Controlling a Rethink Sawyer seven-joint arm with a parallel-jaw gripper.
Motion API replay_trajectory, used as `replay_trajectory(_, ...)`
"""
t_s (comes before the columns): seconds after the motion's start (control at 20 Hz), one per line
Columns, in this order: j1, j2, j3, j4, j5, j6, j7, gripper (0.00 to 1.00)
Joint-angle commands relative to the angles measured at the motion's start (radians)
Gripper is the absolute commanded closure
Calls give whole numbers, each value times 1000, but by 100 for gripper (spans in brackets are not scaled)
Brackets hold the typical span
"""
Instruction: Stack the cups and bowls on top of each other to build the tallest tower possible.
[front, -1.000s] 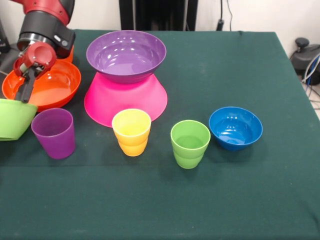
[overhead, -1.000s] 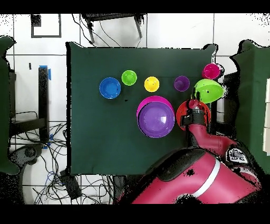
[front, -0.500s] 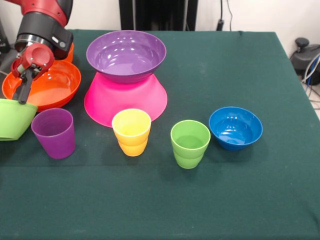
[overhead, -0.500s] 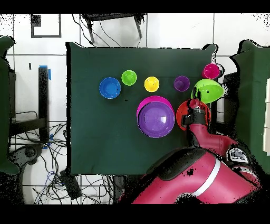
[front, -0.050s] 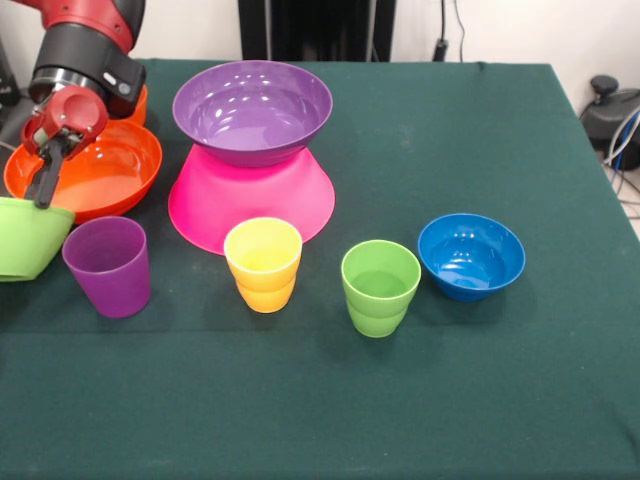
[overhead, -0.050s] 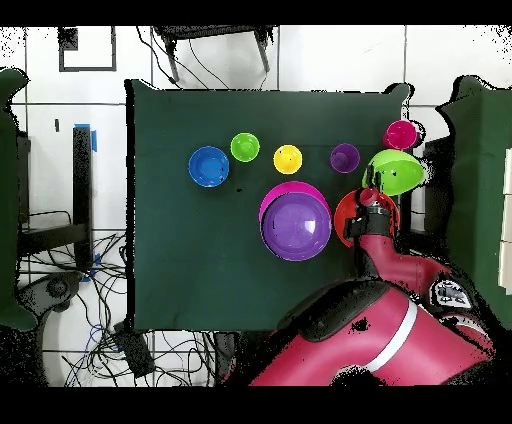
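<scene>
Gripper (front, -0.050s: 42, 190) sits at the far left of the front view, closing on the near rim of the lime green bowl (front, -0.050s: 25, 237), which hangs partly out of frame just beside the purple cup (front, -0.050s: 108, 266). Behind them rests the large orange bowl (front, -0.050s: 95, 172). Next along, the tower (front, -0.050s: 250, 150) so far is an inverted pink bowl (front, -0.050s: 250, 200) with the purple bowl (front, -0.050s: 252, 108) sitting upright on it. In front of that stand the yellow cup (front, -0.050s: 264, 263) and the green cup (front, -0.050s: 380, 286), then the small blue bowl (front, -0.050s: 471, 255) on the green surface (front, -0.050s: 480, 400). A pink cup (overhead, -0.050s: 401, 134) shows only in the overhead view, near the surface's corner.

Risk, as I judge it: the bowl will be pinched by one edge, so it may tilt or slip while travelling. A low carry could clip the purple cup or nudge the purple bowl off its narrow pink perch.
</scene>
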Motion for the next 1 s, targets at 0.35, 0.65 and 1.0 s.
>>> replay_trajectory(0.35, 46, -10, 54, -38, -69, 90, 45, 100)
replay_trajectory(0.65, 47, -33, 45, -21, -74, 90, 58, 100)
replay_trajectory(1.0, 70, -72, 13, 43, -17, 68, 11, 100)
